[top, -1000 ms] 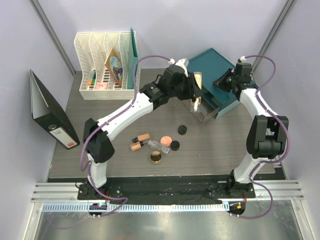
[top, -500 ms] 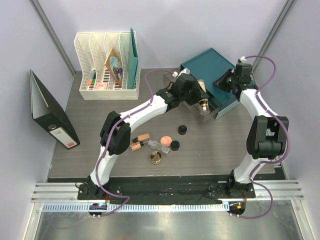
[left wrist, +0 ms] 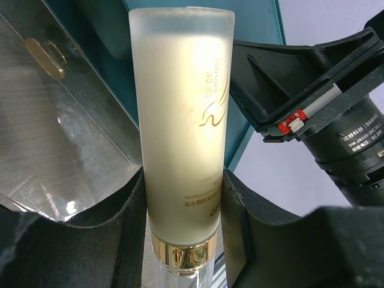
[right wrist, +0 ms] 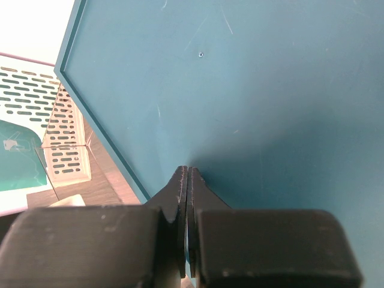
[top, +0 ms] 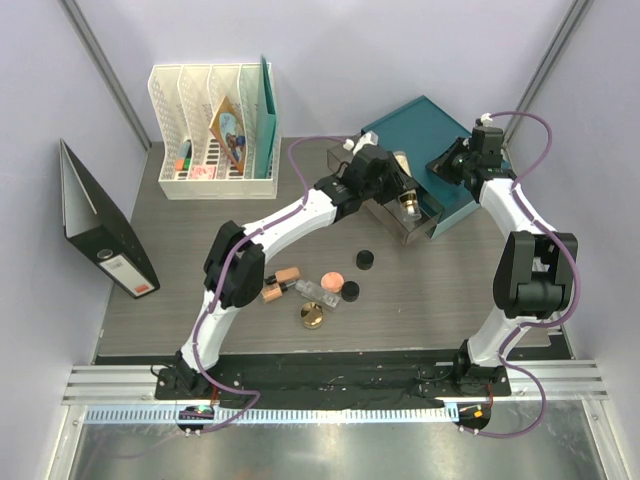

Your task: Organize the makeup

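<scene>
Barely started, by my reckoning: only one item of the makeup is anywhere near put away. The left pincer (left wrist: pixel 183 192) is clamped on the beige bottle (left wrist: pixel 180 108), gold cap down, over the open clear drawer (top: pixel 421 236) of the teal box (top: pixel 422 120); can't tell if it's touching the drawer floor. The right pincer (right wrist: pixel 187 180) is closed tight w/ nothing in it, tips pressed on the box top, prob. steadying it. Out on the counter (top: pixel 450 300), mid-front: two peach tubes (top: pixel 281 283), glass bottle (top: pixel 318 293), coral compact (top: pixel 332 276), gold jar (top: pixel 313 316) & two black pots (top: pixel 366 260). So seven pieces to go, plus letting go of this one.
</scene>
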